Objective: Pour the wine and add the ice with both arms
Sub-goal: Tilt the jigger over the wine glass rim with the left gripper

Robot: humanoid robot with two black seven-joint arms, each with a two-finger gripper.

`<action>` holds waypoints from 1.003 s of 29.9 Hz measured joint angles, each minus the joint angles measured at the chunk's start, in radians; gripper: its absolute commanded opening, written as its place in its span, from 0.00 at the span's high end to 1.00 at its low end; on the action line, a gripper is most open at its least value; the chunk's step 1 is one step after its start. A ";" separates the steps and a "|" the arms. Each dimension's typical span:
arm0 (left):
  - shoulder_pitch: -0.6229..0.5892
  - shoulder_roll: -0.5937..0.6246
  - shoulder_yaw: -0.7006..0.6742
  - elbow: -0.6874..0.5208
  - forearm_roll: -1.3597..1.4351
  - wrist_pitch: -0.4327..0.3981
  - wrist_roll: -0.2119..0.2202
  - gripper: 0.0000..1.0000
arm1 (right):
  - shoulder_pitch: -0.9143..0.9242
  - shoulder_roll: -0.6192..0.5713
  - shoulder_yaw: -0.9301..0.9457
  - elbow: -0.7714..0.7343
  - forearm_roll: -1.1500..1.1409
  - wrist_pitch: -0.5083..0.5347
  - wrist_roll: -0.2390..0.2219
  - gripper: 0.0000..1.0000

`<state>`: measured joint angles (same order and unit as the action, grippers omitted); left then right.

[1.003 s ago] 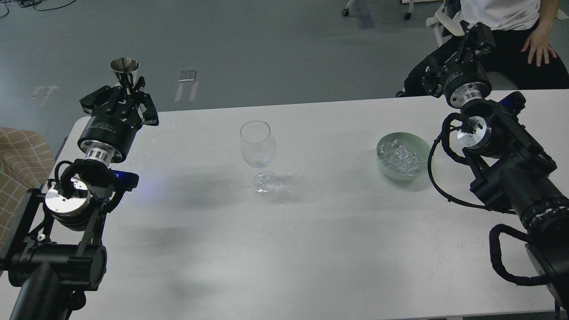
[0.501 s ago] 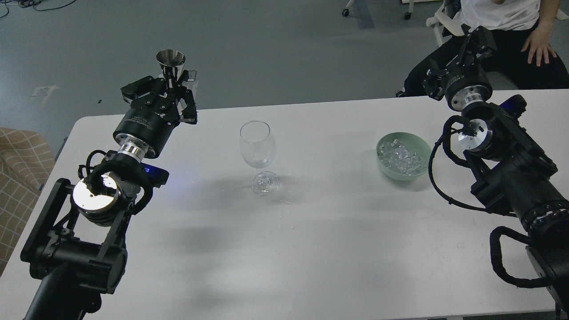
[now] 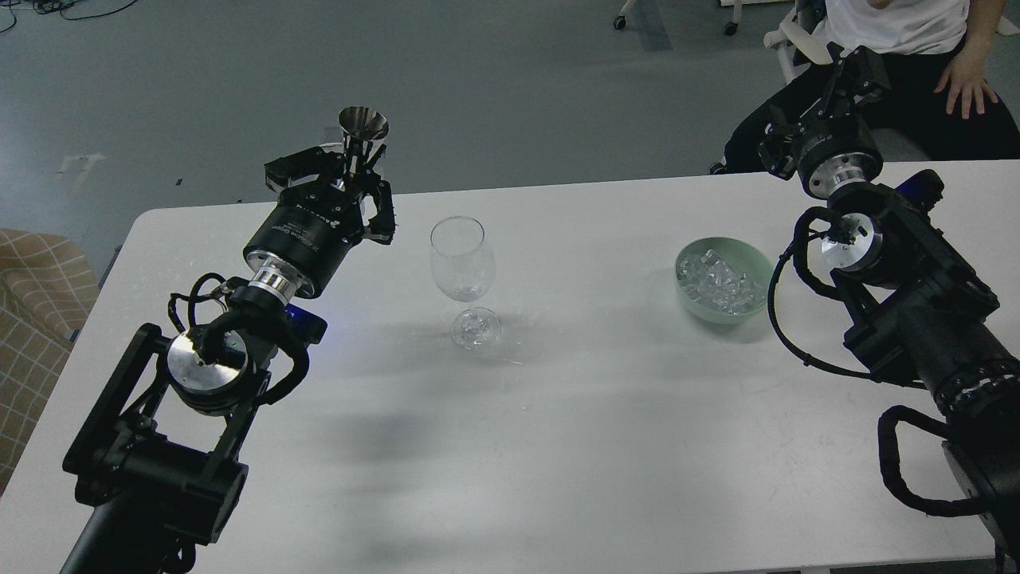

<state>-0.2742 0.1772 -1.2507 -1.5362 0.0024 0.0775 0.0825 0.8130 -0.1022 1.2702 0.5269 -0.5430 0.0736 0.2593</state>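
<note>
A clear wine glass (image 3: 462, 263) stands upright in the middle of the white table (image 3: 558, 414); I see no liquid in it. My left gripper (image 3: 356, 163) is shut on the stem of a small steel measuring cup (image 3: 362, 127), held upright just left of the glass and above its rim. The wine inside the cup does not show. The ice (image 3: 721, 281), several clear cubes, lies in a pale green bowl (image 3: 687, 296) to the right. My right gripper (image 3: 853, 68) is raised beyond the table's far right edge, above and right of the bowl; it holds nothing I can see, and its fingers are not clear.
A seated person (image 3: 916, 48) in a white shirt is behind the right gripper, a hand on their knee. A chequered seat (image 3: 32, 295) stands off the table's left edge. The table's far edge runs just behind the glass.
My left arm has carried the steel cup to the right, from the table's left corner to just beside the wine glass. The right gripper has stayed still. Glass and bowl have not moved.
</note>
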 measured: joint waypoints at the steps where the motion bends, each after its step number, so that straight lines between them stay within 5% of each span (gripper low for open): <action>1: 0.002 0.000 0.008 0.001 0.019 -0.003 0.001 0.86 | 0.000 -0.001 0.000 0.000 0.000 0.000 0.000 0.00; 30: 0.021 -0.001 0.075 0.044 0.353 -0.046 -0.013 0.86 | 0.000 -0.001 0.000 0.004 0.000 0.002 0.000 0.00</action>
<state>-0.2533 0.1767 -1.1759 -1.4921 0.3557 0.0315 0.0695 0.8130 -0.1032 1.2702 0.5308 -0.5430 0.0752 0.2593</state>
